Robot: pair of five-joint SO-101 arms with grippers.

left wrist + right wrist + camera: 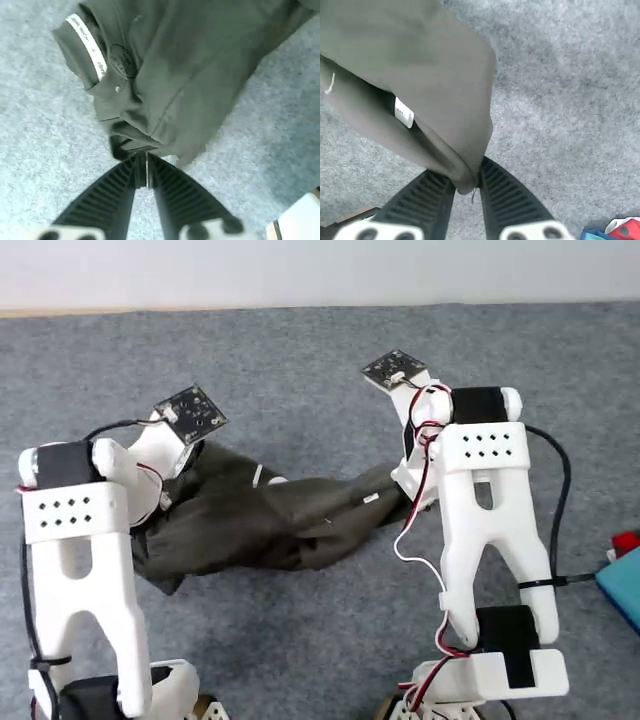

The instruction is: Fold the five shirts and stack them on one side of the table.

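A dark olive shirt [270, 520] lies stretched between the two arms on the grey carpeted table [300, 360]. My left gripper [146, 167] is shut on the shirt's [190, 70] edge near the collar, where a white label band and a button show. My right gripper [467, 187] is shut on the other end of the shirt [410, 85], with a folded hem pinched between its black ribbed fingers [505, 200]; a small white tag hangs from the cloth there. In the high view the left arm [80, 540] stands at the shirt's left end and the right arm [480, 500] at its right end.
A teal and red object [622, 570] sits at the table's right edge, also visible as the teal and red object [615, 232] in the right wrist view. Open grey carpet lies behind and in front of the shirt.
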